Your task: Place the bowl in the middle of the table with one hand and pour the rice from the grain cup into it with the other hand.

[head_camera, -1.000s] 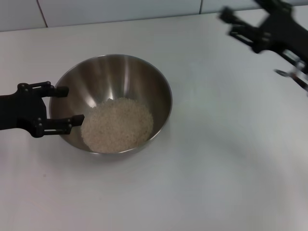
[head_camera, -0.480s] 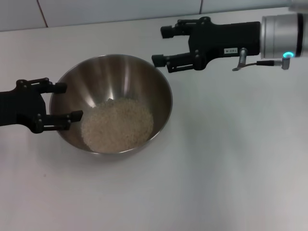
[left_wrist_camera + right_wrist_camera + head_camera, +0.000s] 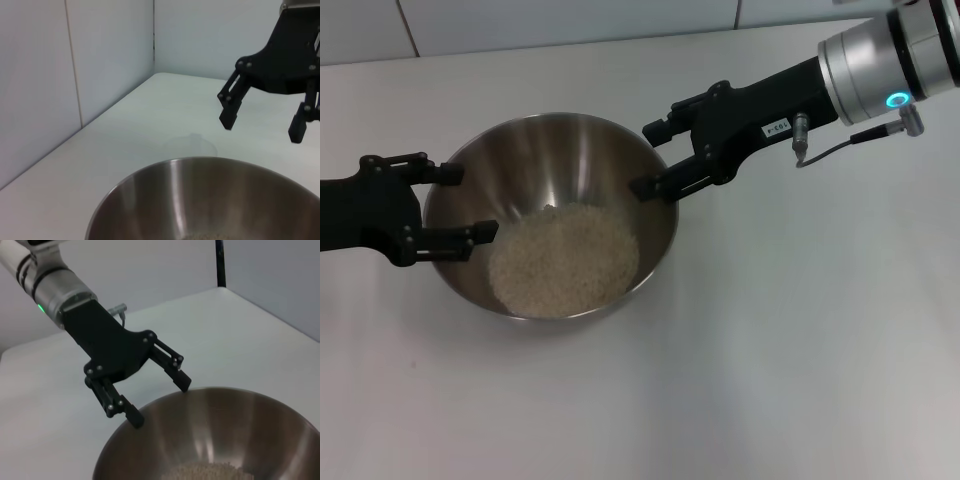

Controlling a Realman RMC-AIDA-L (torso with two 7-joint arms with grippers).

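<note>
The bowl (image 3: 551, 213) is sitting upright on the white table (image 3: 770, 350), left of the middle in the head view, with a heap of rice (image 3: 564, 259) lying in its bottom. The left gripper (image 3: 448, 202) is hovering at the bowl's left rim, its fingers spread wide and gripping nothing; one fingertip is reaching just over the rim. The right gripper (image 3: 653, 158) is hanging at the bowl's far right rim, likewise spread apart and empty, its lower fingertip right at the edge. In the left wrist view a faint reflection is showing on the table just beyond the bowl
</note>
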